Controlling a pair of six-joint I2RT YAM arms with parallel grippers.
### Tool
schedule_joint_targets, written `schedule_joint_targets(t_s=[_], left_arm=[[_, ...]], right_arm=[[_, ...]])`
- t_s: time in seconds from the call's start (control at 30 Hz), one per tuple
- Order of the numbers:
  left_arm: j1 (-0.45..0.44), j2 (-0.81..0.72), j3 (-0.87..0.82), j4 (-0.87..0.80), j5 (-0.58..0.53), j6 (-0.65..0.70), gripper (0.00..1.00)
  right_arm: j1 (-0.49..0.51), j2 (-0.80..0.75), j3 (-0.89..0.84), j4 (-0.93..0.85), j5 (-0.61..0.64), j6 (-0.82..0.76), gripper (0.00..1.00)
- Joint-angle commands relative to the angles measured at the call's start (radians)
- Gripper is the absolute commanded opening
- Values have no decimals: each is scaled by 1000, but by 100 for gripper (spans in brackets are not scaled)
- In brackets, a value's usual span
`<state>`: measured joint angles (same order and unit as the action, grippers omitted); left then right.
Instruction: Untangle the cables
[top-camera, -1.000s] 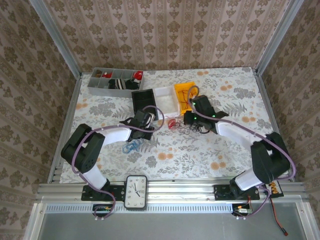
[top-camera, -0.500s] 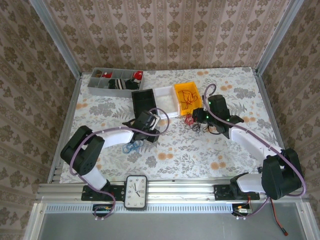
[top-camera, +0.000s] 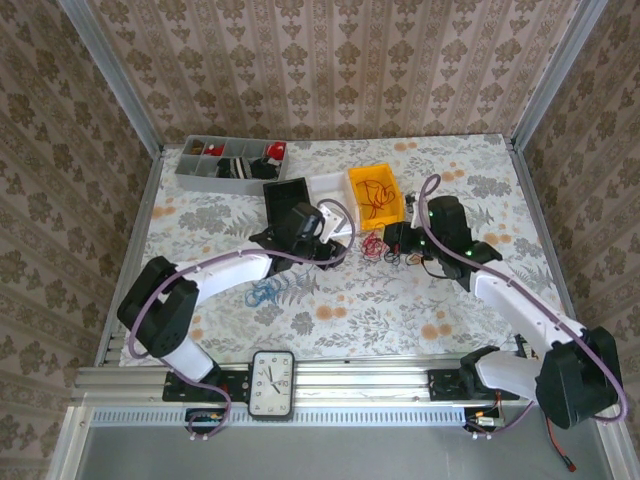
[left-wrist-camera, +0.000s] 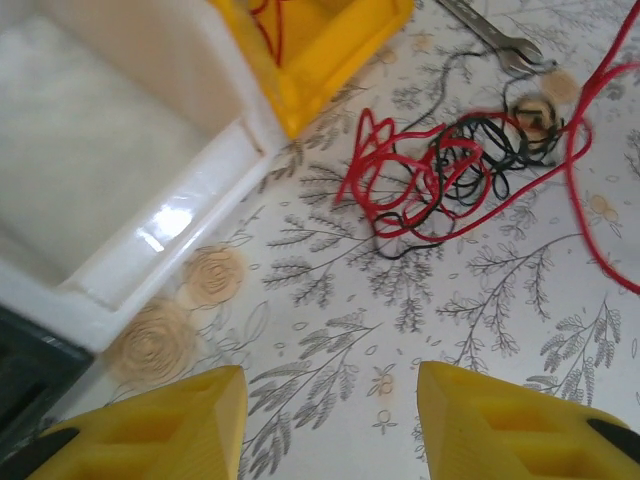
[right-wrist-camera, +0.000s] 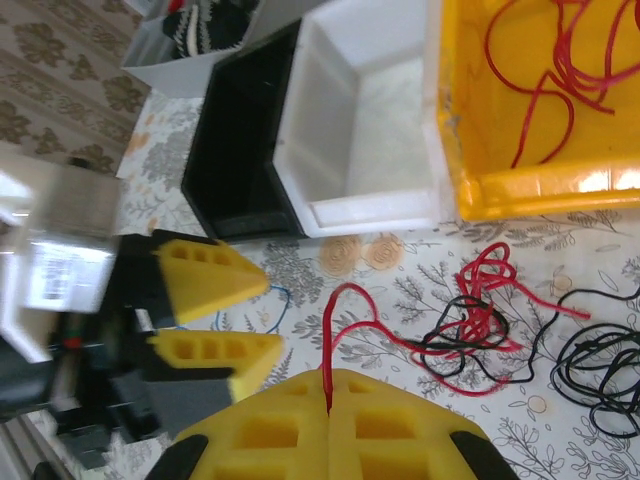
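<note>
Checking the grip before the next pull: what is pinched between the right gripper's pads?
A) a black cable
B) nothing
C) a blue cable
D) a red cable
D: in the right wrist view a red cable comes straight out of the seam between the shut pads of the right gripper.

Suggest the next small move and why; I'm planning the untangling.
Probably lower the open left gripper onto the black cable and pinch it: the right gripper is shut on the red cable, which is tangled with that black one.
</note>
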<state>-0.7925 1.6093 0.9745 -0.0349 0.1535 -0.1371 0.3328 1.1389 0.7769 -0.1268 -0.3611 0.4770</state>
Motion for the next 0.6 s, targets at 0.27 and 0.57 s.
schedule_joint_targets(t_s=[0.27, 0.57], left_arm=[[-39, 143, 76, 156, 170, 117, 48], [-52, 213, 147, 167, 311, 150, 52]], right_arm=[[1, -87, 39, -71, -126, -15, 0], [-40, -94, 29, 2, -152, 61, 0]])
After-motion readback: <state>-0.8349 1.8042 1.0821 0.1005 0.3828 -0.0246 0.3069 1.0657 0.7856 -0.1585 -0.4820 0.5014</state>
